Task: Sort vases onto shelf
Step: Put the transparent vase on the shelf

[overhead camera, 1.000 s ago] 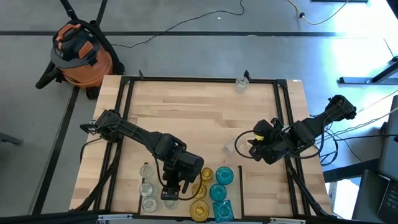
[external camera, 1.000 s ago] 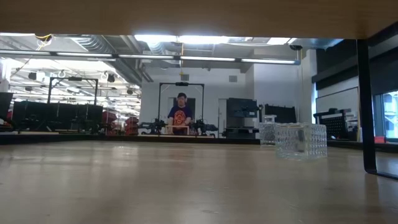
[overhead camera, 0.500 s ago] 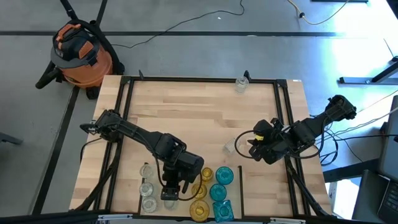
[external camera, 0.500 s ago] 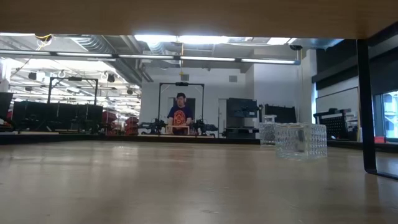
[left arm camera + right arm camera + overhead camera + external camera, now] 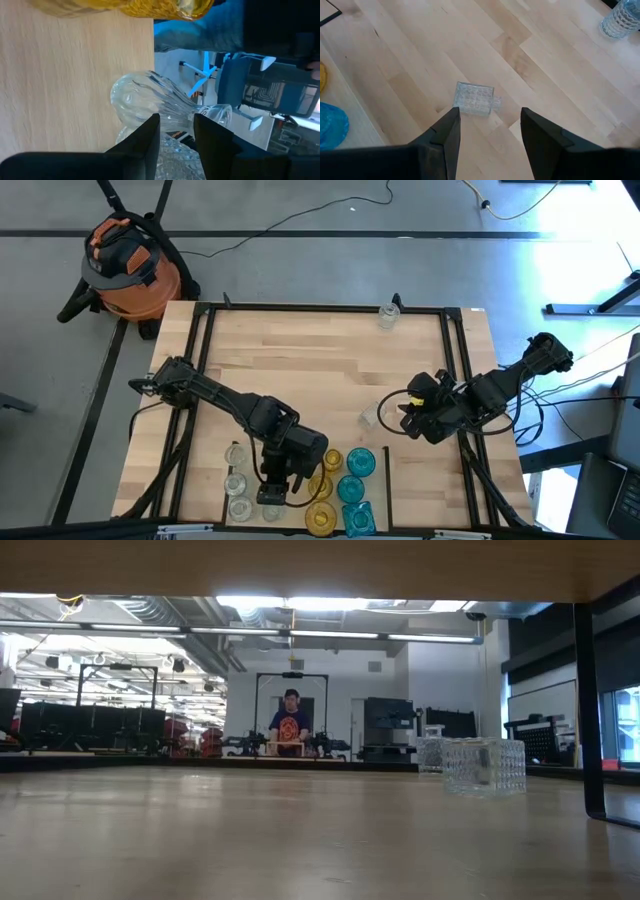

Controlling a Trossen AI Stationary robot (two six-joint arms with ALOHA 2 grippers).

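on the pale wood shelf (image 5: 300, 350), left end effector (image 5: 176, 125) hovers over a ribbed clear vase (image 5: 145, 100); right end effector (image 5: 487, 131) gapes empty.

overhead down, low level, wrists close – shared square vase (image 5: 474, 99)

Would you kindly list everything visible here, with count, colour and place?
Clear vases by left gripper: about three, clear, table's near left.
Amber vases: about three, yellow, near edge.
Teal vases: about three, blue, near edge.
Lying square vase: one, clear, mid-table, ahead of right gripper.
Far vase: one, clear, far edge.
Shelf: one, pale wood.
Vacuum: one, orange, floor.
Person: one, background.
Left gripper: over clear vases.
Right gripper: open.
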